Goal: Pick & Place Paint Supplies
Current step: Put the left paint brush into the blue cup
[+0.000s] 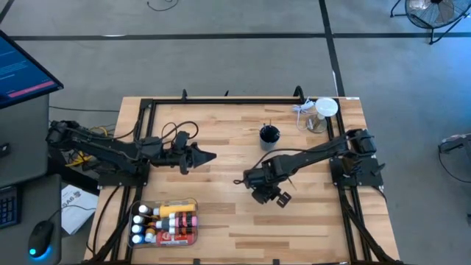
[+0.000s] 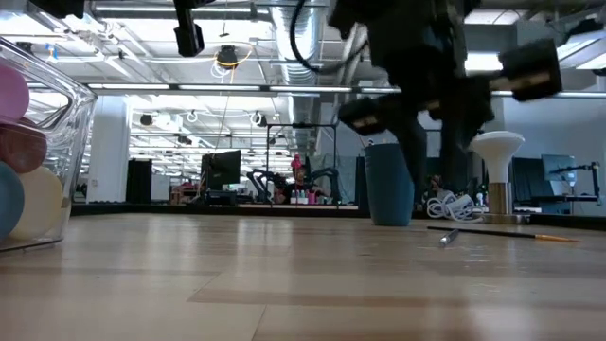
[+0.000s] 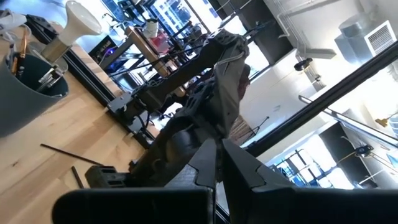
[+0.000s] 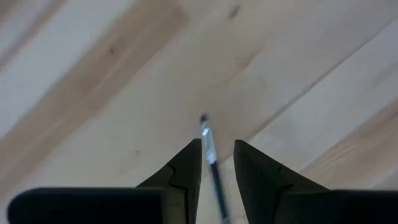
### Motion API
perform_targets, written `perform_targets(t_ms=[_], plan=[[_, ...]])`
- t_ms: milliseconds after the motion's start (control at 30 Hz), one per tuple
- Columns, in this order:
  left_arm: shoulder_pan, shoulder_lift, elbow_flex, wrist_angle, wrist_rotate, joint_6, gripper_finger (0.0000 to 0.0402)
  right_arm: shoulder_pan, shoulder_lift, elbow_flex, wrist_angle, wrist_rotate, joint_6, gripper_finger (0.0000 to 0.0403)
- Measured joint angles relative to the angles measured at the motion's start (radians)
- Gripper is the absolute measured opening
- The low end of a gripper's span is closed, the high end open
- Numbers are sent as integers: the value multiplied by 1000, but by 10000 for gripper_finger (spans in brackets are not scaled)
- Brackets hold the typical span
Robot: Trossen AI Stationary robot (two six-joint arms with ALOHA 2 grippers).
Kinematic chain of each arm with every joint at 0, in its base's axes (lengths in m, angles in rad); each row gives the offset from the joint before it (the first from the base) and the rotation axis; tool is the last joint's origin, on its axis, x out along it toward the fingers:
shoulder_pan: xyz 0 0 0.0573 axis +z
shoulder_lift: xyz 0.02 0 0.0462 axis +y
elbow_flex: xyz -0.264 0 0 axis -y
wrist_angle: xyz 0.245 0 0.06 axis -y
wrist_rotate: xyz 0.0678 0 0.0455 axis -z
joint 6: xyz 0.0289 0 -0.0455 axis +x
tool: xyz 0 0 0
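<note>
Even overhead lighting, soft shadows.
Ceiling lights glare in the low view; tabletop foreground blurs.

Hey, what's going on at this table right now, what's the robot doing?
The right gripper hangs over the wooden table with a thin brush lying between its parted fingers, not yet pinched. The left gripper waits shut, up off the table's left side. A clear bin near the front left already holds several paint bottles, and a dark cup stands toward the back.
</note>
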Motion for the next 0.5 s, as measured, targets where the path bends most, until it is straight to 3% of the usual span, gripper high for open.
perform_targets(t_ms=[500], plan=[[-7, 0, 0, 8, -22, -20, 0, 15, 0, -81, 71, 38, 2, 87]])
